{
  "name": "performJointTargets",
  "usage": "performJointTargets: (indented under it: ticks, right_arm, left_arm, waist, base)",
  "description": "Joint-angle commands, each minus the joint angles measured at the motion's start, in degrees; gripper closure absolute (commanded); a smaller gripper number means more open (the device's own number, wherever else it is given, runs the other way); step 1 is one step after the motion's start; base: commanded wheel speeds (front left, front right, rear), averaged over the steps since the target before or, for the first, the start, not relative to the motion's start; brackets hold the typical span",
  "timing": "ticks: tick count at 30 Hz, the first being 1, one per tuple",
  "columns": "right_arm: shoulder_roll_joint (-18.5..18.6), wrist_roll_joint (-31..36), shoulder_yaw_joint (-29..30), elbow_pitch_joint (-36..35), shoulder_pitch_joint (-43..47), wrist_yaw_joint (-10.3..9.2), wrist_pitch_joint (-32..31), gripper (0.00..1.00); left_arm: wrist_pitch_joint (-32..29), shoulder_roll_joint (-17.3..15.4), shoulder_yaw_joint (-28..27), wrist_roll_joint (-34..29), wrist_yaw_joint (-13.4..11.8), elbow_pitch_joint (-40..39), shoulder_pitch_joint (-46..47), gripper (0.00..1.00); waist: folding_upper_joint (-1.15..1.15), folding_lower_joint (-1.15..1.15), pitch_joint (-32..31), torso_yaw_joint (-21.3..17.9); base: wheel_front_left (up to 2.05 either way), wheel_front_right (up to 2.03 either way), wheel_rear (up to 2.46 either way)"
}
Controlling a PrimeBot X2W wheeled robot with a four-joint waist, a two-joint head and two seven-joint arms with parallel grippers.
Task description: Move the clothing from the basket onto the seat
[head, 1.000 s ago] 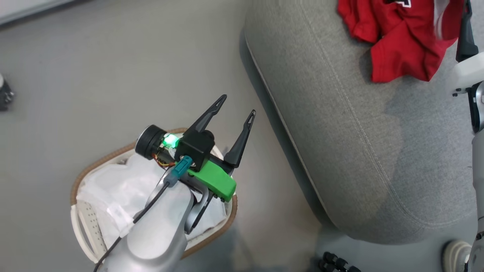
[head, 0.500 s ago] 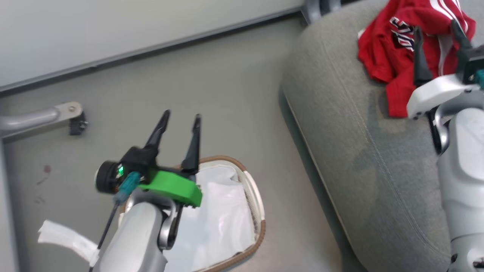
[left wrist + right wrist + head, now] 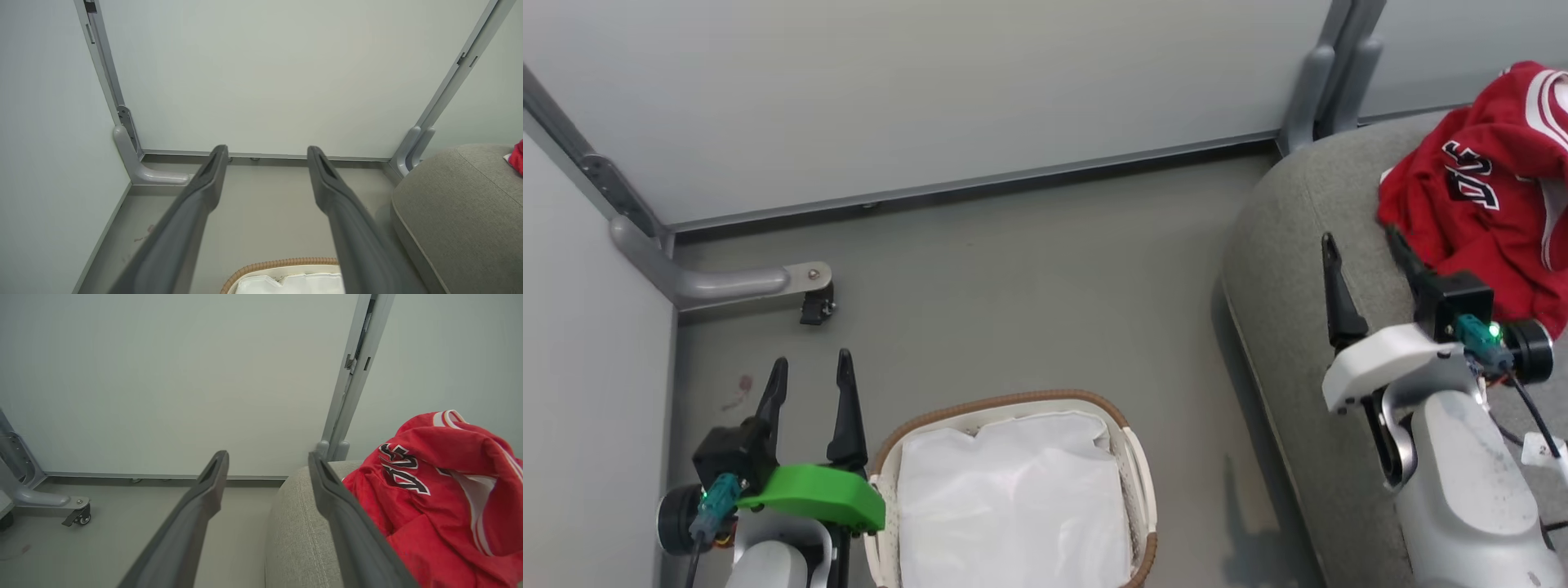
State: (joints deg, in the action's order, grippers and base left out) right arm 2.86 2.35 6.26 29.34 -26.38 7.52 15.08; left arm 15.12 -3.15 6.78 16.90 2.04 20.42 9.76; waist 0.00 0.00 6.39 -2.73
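Head camera tilted up; wall now in frame. Left gripper off the basket, now beside its left rim. Right gripper drawn back to the clothing edge.

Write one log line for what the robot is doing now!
clothing: on seat | basket: liner showing, no red | left gripper: open, empty | right gripper: open, empty

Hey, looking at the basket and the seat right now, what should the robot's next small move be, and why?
Probably just back off and stop: what shows of the basket holds just its white liner, the red clothing lies on the seat, and both sets of jaws stand open and empty.
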Motion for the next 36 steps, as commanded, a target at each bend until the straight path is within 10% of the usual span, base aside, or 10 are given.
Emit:
performJointTargets:
  ticks: [1,30,31,36]
  right_arm:
    - [0.3,-2.1,-0.3,-0.8,2.4,-0.06,0.1,0.00]
    - [0.2,-11.2,-5.7,-7.5,17.3,-0.06,0.1,0.00]
    - [-0.1,-10.9,-5.7,-7.7,17.2,0.00,0.0,1.00]
    - [-0.4,-13.6,-4.9,-6.2,17.3,0.00,-1.3,1.00]
  left_arm:
    - [0.0,0.0,-0.4,0.0,0.4,0.3,-1.5,0.00]
    - [0.0,0.2,0.7,3.6,0.8,1.2,-6.6,0.00]
    - [0.0,0.3,0.7,3.7,0.7,1.2,-6.5,1.00]
    - [-0.9,0.3,0.1,6.3,0.8,2.4,-6.4,1.00]
  waist:
    - [0.00,0.00,-3.2,3.1]
    - [0.00,0.00,-4.7,4.1]
    - [0.00,0.00,-4.7,4.1]
    - [0.00,0.00,-4.7,4.0]
  base:
    - [0.00,0.00,0.00]
    - [0.00,0.00,0.00]
    - [0.00,0.00,0.00]
    - [0.00,0.00,0.00]
